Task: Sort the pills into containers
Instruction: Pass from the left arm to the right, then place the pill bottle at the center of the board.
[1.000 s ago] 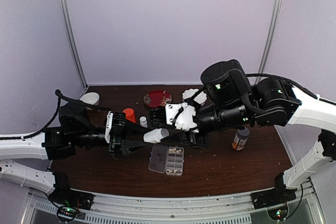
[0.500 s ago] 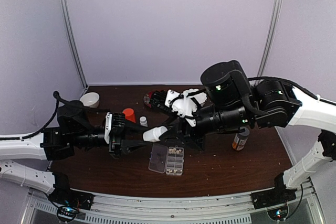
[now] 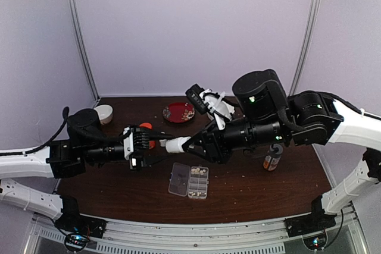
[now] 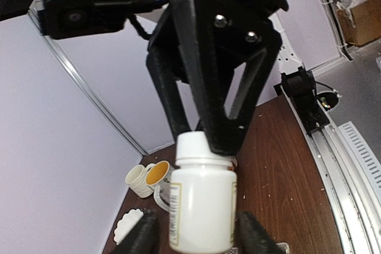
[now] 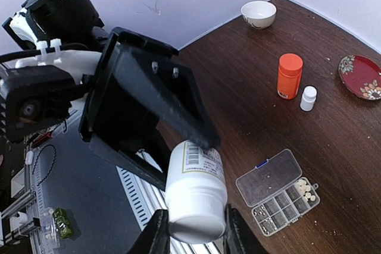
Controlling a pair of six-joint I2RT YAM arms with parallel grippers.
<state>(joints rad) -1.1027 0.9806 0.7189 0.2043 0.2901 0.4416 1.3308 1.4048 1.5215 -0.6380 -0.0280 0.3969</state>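
**White bottle (image 3: 176,145) bridges 2 arms above the open pill box (image 3: 189,181)**

The white bottle hangs in the air with its long axis running left to right and its cap toward the right. The right end effector (image 5: 196,233) is clamped narrow on the cap end. The left end effector (image 4: 199,233) brackets the body closely, but I cannot tell whether its fingers press it. The pill box lies on the tabletop (image 3: 268,188), below and just nearward of the bottle, with its lid open to the left. Its cells (image 3: 199,181) form 2 rows running near to far, with pills (image 5: 305,188) in the far ones. The cells look slightly closer to the right arm's tip. Compared with 1 second ago, the right wrist has rolled, swinging its camera mount up and far. The bottle sits a little farther and higher, and the red plate (image 3: 178,112) is now uncovered.
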